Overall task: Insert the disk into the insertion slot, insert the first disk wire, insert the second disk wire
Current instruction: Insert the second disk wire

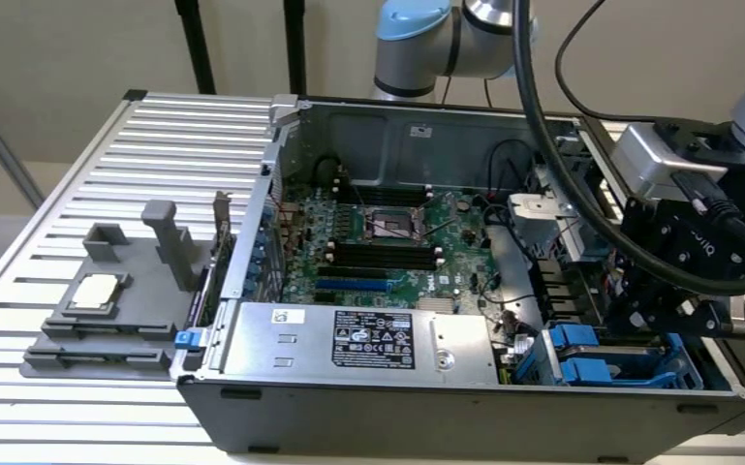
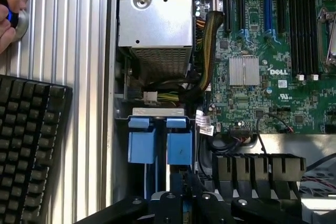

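The insertion slot [image 1: 592, 356] is at the front corner of the open computer case, on the exterior view's right, marked by its bright blue plastic. In the wrist view, two blue tabs [image 2: 178, 145] stand side by side in the insertion slot [image 2: 157, 113] under a pale metal edge. My gripper [image 1: 659, 325] hangs just above this bay, its black fingers [image 2: 176, 184] shut close together right beside the blue tabs. The disk's silver body is hidden, and I cannot tell if anything is pinched. Labelled thin wires [image 2: 205, 124] lie next to the bay.
The grey power-supply box [image 1: 359, 339] fills the case front beside the bay, with a yellow-black cable bundle [image 2: 206, 51] running from it. The motherboard [image 1: 386, 242] lies behind. A grey fixture [image 1: 101, 310] sits on the slatted table. A keyboard [image 2: 31, 129] and a hand [image 2: 10, 9] are nearby.
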